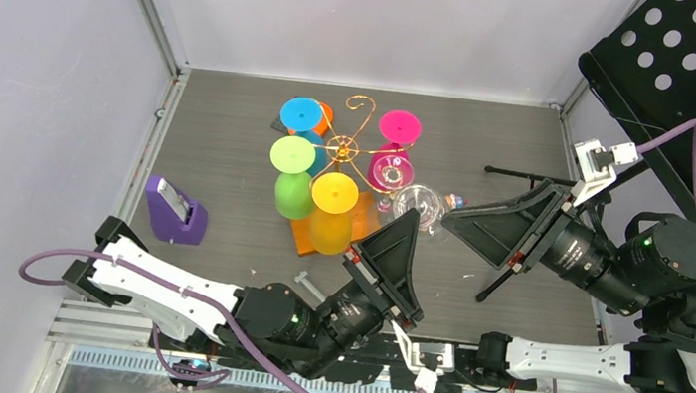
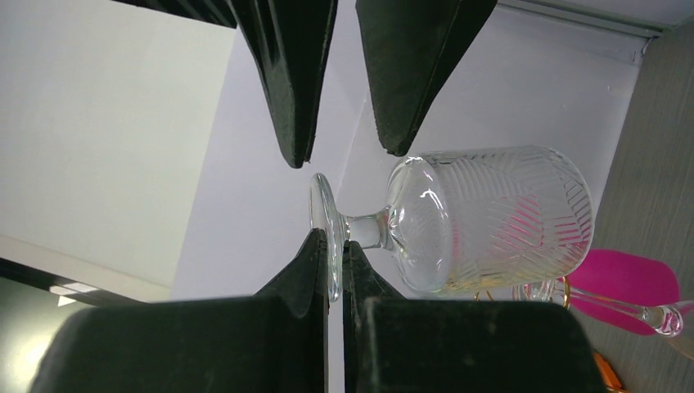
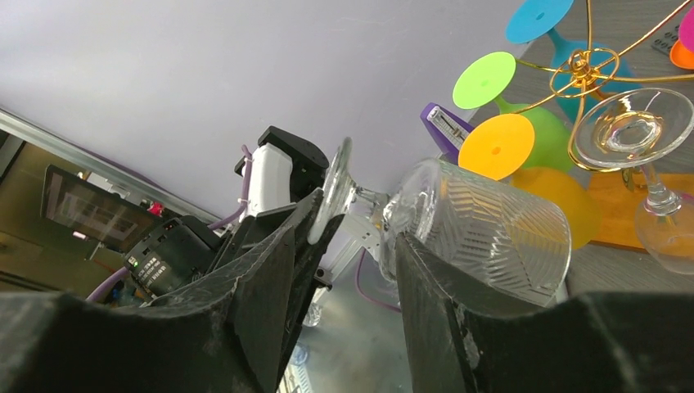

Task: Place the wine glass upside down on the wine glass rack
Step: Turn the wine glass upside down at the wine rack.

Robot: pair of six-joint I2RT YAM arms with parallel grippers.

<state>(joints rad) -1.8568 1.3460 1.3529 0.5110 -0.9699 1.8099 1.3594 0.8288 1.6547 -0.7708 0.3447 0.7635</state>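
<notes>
Left pincer (image 2: pixel 333 242): closed edge-on over the foot of the wine glass (image 2: pixel 491 217).
Right pincer (image 3: pixel 360 219): half open astride the stem.
Risk: the glass pivots (thin hold) if you release left before right closes.

Dark wood-grain desk (image 1: pixel 234 112) and its load
The wine glass rack (image 1: pixel 342 146) stands mid-desk on its orange base (image 1: pixel 301 241); a purple holder (image 1: pixel 176 216) sits left, thin black stand legs (image 1: pixel 512 173) right.
</notes>
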